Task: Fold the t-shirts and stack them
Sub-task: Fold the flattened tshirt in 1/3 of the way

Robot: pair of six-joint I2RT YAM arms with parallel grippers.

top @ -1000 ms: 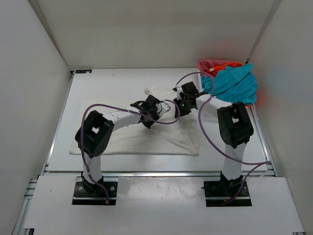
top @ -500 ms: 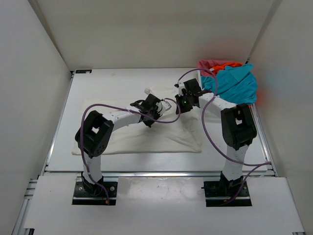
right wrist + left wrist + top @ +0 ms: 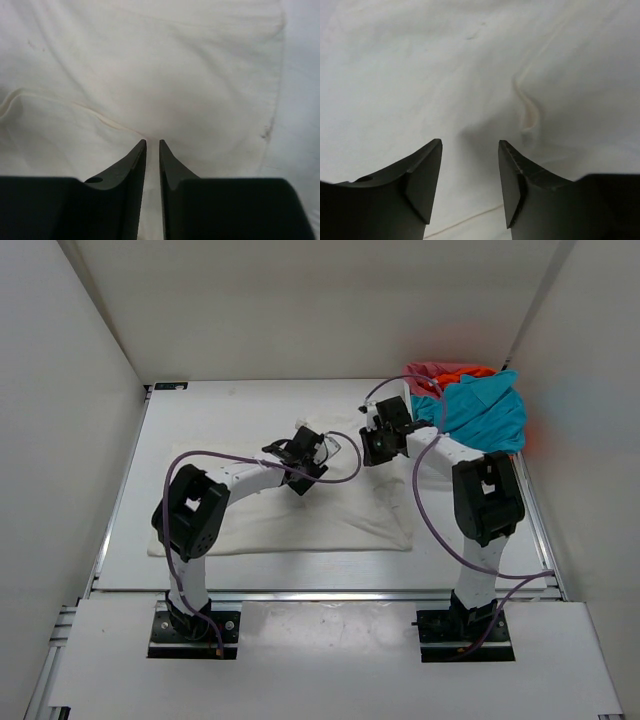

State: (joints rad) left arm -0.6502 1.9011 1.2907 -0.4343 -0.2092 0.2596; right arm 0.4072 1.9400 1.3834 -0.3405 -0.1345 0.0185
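White cloth t-shirt (image 3: 300, 525) lies spread on the worktop (image 3: 220, 410). It looks limp and light (likely to sag if pinched mid-panel), so take a hem corner. Left fingers (image 3: 325, 451) gape empty above it. Right fingers (image 3: 376, 447) are barely parted, holding nothing. Other t-shirts (image 3: 480, 410) sit heaped far right.

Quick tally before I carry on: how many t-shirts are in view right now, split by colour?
white t-shirt: 1
teal-blue t-shirt: 1
orange t-shirt: 1
pinkish-red t-shirt: 1
Total: 4
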